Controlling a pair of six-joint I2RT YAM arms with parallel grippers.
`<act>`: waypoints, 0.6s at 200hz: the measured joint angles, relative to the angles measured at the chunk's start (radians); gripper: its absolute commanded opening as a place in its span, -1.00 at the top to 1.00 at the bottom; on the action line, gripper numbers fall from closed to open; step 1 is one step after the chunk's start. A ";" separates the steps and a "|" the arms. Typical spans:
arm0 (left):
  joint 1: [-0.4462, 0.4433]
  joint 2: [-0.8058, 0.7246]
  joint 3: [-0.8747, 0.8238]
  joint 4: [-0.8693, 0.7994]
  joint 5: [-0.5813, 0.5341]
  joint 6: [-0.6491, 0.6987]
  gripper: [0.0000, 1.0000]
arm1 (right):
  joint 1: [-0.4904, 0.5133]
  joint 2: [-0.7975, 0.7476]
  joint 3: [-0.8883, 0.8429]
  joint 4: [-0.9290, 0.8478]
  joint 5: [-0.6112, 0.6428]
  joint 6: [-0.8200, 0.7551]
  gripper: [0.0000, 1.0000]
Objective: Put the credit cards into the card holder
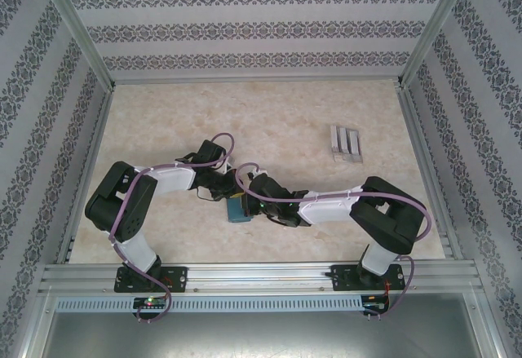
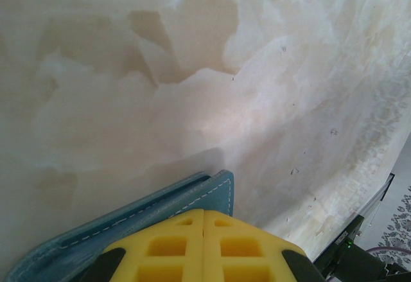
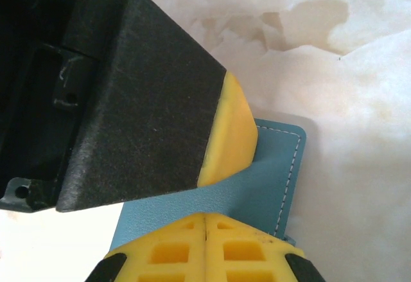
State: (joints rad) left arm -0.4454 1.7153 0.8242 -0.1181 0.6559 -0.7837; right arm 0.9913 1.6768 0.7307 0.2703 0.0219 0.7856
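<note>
Top external view showed the marbled tabletop [image 1: 163, 113] with the left arm [image 1: 122, 203] and right arm [image 1: 383, 211] bent in toward each other near the middle. A clear three-slot stand [image 1: 346, 142] stood well apart to the far right. The teal card holder [image 1: 239, 210] lay flat between the two wrists, in the front half of the tabletop.

On the left wrist view the left claw [image 2: 203, 221] was closed, its yellow tips pressed together over the stitched edge of the card holder. On the right wrist view the right claw [image 3: 204, 246] was closed too, sitting at the near side of the holder, and a fingertip [image 3: 232, 134] of the left claw bore down on the teal cover just beside it. Whether either claw had a leaf nipped I could not tell.

As I judged it, the step was opening the holder. One claw should pin the lower leaf to the tabletop while the other lifts the top leaf slowly, low and straight, so the holder neither slides nor snaps back before the credit cards go in
</note>
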 measured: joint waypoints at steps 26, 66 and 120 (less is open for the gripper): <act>0.000 0.000 0.000 0.000 0.000 0.000 1.00 | 0.002 0.001 -0.001 0.008 0.019 -0.015 1.00; 0.000 0.000 -0.001 0.000 0.005 -0.002 1.00 | 0.002 0.017 -0.007 0.040 0.025 -0.033 1.00; 0.003 0.000 -0.011 0.020 0.015 -0.008 1.00 | 0.002 0.034 -0.006 0.060 0.014 -0.034 1.00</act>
State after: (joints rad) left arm -0.4427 1.7149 0.8127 -0.0978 0.6708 -0.7914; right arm 0.9928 1.7103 0.7242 0.3305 0.0360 0.7521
